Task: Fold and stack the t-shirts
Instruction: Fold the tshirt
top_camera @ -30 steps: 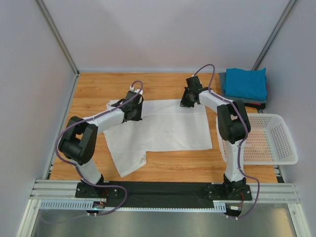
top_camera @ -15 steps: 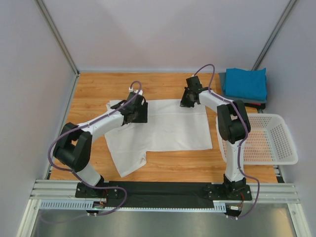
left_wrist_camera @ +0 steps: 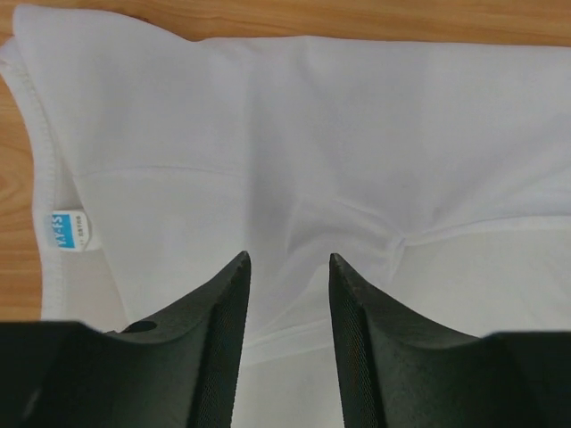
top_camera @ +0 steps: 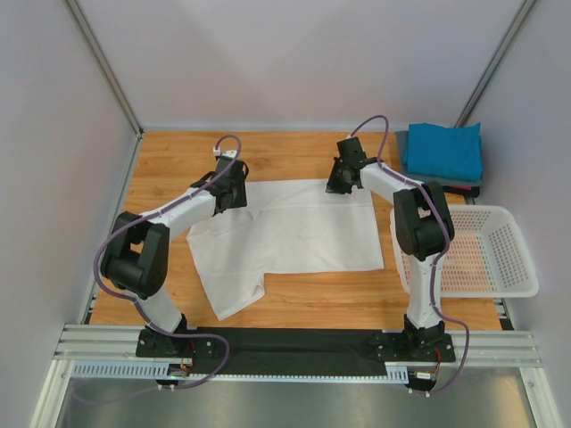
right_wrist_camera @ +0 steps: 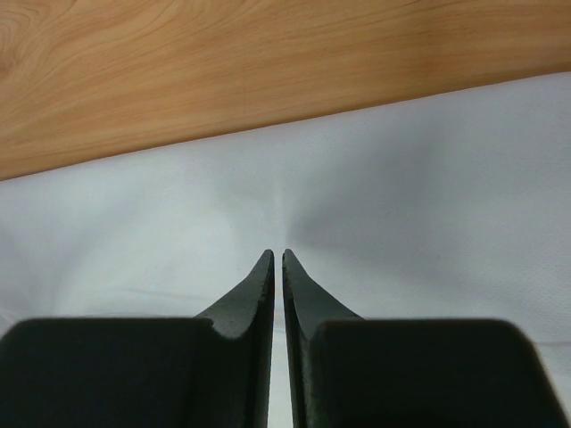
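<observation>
A white t-shirt (top_camera: 294, 236) lies spread across the wooden table, one sleeve pointing toward the near edge. My left gripper (top_camera: 233, 194) hovers over its far left part, near the collar. In the left wrist view this gripper (left_wrist_camera: 287, 259) is open, with only creased white cloth (left_wrist_camera: 312, 134) and a blue neck label (left_wrist_camera: 67, 232) below it. My right gripper (top_camera: 337, 185) sits at the shirt's far edge. In the right wrist view its jaws (right_wrist_camera: 277, 254) are shut, and the white cloth (right_wrist_camera: 401, 178) puckers toward their tips. A folded teal t-shirt (top_camera: 443, 149) rests on a dark grey one (top_camera: 401, 143) at the far right.
A white mesh basket (top_camera: 522, 267) stands at the right edge of the table, beside the right arm. Bare wood (top_camera: 169, 160) shows to the left of and behind the shirt. Grey walls close in the far and side edges.
The left gripper opened, let go of the white cloth and drew back toward the far left, near the collar. The right gripper stayed shut in place.
</observation>
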Controlling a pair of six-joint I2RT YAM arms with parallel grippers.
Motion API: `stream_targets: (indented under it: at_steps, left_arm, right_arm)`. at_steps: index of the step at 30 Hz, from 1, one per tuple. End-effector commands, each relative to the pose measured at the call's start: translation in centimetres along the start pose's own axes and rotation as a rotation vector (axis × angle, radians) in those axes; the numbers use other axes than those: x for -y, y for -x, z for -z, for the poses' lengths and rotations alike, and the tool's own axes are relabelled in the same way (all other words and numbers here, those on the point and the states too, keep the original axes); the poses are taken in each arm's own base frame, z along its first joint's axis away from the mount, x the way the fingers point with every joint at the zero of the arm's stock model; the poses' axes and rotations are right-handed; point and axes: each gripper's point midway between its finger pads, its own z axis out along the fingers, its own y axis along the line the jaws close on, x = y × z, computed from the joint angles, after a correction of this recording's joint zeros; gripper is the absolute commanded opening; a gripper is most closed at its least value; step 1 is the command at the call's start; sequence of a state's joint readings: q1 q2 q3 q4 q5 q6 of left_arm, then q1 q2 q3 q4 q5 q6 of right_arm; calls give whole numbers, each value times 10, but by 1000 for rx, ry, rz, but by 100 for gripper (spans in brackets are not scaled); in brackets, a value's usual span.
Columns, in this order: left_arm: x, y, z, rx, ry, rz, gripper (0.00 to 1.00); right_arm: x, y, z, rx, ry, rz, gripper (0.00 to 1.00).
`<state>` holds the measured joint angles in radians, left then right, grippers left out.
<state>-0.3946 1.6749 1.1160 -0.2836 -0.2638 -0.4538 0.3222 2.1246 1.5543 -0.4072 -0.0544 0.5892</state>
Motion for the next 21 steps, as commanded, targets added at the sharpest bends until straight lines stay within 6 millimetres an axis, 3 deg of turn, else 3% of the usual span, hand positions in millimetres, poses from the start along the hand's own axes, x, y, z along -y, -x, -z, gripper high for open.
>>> stream_targets:
  at_steps: [1,7,10,15,21]
  left_arm:
    - [22,27,-10,78,-56,-10,44]
    - [39,19,-30,40,-114,4,27]
    - [44,1,-35,-17,-144,12,22]
    - [41,-26,-27,-70,-155,4,18]
    - [57,-48,-14,-112,-187,-30,17]
  right_arm:
    - [-13,14,21,45,36,17,8]
    - [-13,13,21,44,36,21,8]
    - [-11,13,20,41,31,23,8]
    - [-11,14,18,40,27,24,8]
    - [-12,13,13,34,30,18,8]
